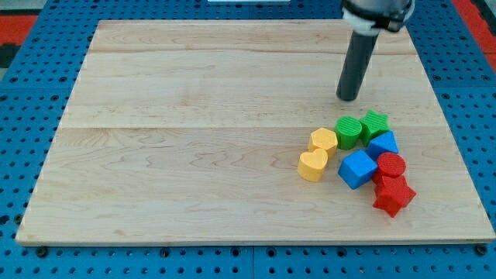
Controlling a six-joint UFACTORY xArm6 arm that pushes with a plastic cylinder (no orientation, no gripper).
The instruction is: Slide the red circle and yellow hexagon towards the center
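Red circle (391, 163) flat, axis upright

My tip (350, 97) rests on the surface, the dark rod pointing straight down.

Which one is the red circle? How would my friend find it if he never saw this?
Look at the bunch of blocks near the wooden board's right edge. The red circle sits on the bunch's right side, just below a blue block. It is round with a flat top, while the red star below it has points.
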